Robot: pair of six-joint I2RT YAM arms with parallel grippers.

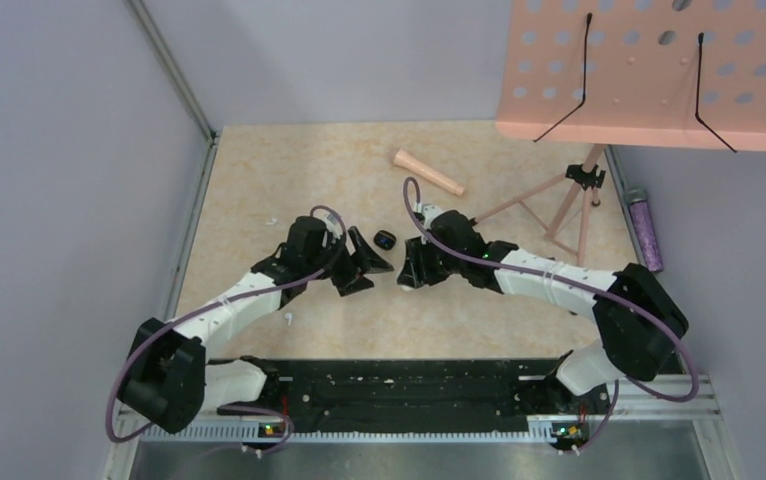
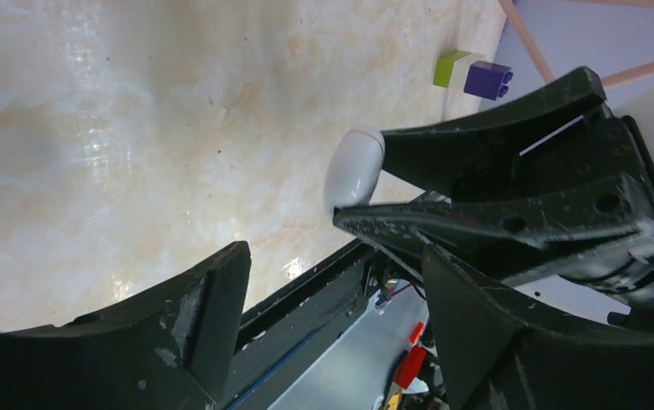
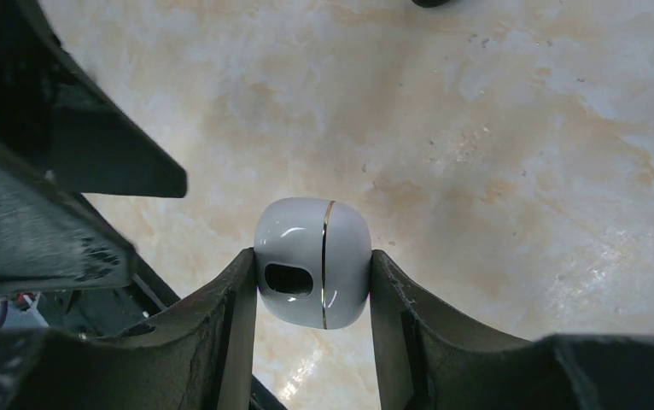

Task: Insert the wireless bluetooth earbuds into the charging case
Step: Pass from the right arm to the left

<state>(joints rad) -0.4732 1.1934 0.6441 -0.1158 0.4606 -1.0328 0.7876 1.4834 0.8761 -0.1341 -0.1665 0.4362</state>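
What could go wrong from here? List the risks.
The glossy, rounded charging case sits only at the tips of the right gripper; it may squirt out. The open left gripper is close by, so fingers might collide. A tiny white earbud lies beside the left arm and could be swept away.

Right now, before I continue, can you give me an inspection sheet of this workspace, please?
Surface: beige marbled table, with a few white specks.
Job's things: white charging case clamped between the right gripper's fingers; tiny white piece beside the left arm, probably an earbud; second earbud not identified.
Clutter: peach cone; small black oval object; green and purple blocks.
Grippers: left gripper open and empty; right gripper shut on the case.
Cables: purple cables looped along both arms, no snag seen.
Surroundings: lilac walls; peach music stand; purple bottle beyond the right edge.
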